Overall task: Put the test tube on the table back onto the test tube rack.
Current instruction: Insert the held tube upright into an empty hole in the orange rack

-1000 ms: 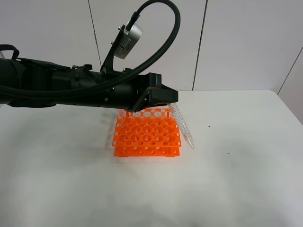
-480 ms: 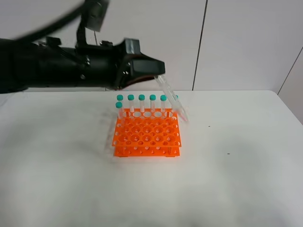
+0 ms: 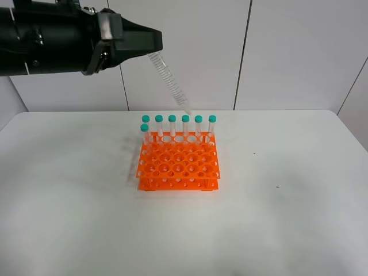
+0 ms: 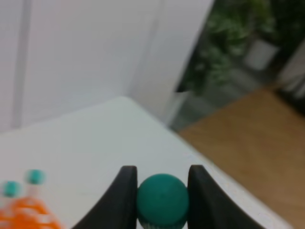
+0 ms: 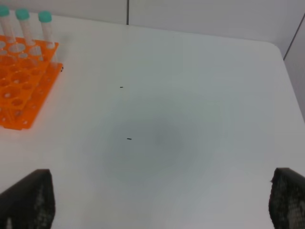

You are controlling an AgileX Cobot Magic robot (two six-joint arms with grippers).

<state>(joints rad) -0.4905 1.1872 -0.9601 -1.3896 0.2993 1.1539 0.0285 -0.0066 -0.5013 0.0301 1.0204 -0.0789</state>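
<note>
My left gripper (image 3: pixel 150 41) is high above the table at the upper left and is shut on the test tube (image 3: pixel 171 82). The tube slants down to the right, and its pointed tip hangs just above the caps of the back row. In the left wrist view its teal cap (image 4: pixel 162 199) sits between the two black fingers (image 4: pixel 125 198). The orange test tube rack (image 3: pixel 178 164) stands on the white table (image 3: pixel 287 218) and holds several teal-capped tubes (image 3: pixel 185 125) along its back edge. My right gripper (image 5: pixel 157 202) is open and empty above bare table, out of the exterior view.
In the right wrist view the rack (image 5: pixel 21 81) with three capped tubes (image 5: pixel 44 26) lies well off to one side of the open fingers (image 5: pixel 26 198). Two small dark specks (image 5: pixel 129 139) mark the tabletop. White wall panels stand behind the table.
My left gripper has lifted the test tube from beside the rack's right edge and moved up and to the left. The tube now hangs above the back row.
</note>
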